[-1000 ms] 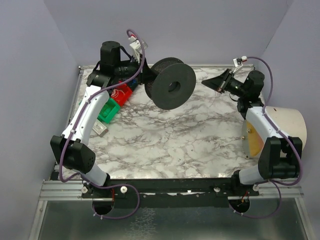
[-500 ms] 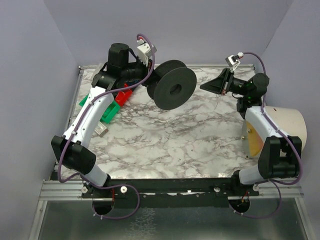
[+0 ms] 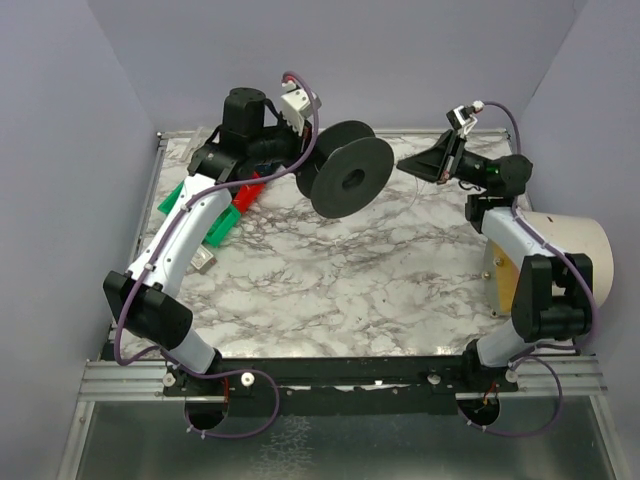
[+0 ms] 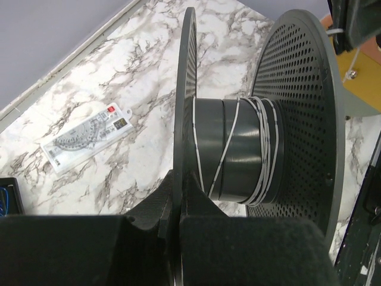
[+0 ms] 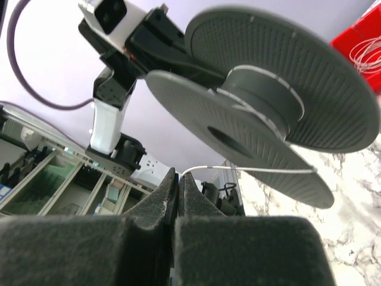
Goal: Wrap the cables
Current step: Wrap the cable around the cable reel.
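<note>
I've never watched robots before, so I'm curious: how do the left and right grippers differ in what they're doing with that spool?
The left gripper clamps the rim of one flange of the black spool; the right gripper pinches only the thin white cable. The left gripper touches the spool; the right gripper sits apart from it, joined by that strand alone. Both are shut.

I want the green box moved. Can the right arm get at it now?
Probably not: the right gripper is shut on the cable, and the spool in the left gripper hangs between it and the green box.
</note>
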{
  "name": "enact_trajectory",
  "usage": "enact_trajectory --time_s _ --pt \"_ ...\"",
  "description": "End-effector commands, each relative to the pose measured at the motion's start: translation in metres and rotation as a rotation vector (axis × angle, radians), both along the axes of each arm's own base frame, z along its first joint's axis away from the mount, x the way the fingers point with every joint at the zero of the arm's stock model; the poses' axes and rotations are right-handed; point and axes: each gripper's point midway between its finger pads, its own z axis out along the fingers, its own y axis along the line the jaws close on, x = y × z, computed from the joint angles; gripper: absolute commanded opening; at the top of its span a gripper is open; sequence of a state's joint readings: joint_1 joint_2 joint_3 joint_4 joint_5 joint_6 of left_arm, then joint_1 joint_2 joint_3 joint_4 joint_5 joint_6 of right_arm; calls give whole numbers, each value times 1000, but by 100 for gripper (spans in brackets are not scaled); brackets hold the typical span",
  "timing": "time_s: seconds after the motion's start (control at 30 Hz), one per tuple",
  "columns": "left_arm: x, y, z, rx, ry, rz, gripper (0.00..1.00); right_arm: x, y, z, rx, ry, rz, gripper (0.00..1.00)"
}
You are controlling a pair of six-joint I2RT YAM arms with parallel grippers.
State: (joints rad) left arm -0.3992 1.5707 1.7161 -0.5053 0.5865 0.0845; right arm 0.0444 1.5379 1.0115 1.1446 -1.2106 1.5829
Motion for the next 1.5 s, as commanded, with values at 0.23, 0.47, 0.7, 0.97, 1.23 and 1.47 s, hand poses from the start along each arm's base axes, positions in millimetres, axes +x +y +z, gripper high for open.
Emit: enact_trajectory --time_s 0.23,0.47,0.7,0.97,1.23,1.47 --pt "-27 -4 -3 51 -51 -139 0 40 -14 39 27 -147 -122 0" --pt "-7 -8 -28 165 -59 -5 0 22 0 52 7 -202 -68 0" --pt "24 -10 -41 122 -1 205 0 -11 42 52 -24 -243 59 0" --pt "40 -11 -55 42 91 325 0 -33 98 12 -94 -249 195 0" --pt "44 -14 -51 -73 167 321 0 -46 137 -38 -184 -209 269 0" --pt "49 4 -24 -229 208 276 0 -48 142 -68 -230 -180 275 0"
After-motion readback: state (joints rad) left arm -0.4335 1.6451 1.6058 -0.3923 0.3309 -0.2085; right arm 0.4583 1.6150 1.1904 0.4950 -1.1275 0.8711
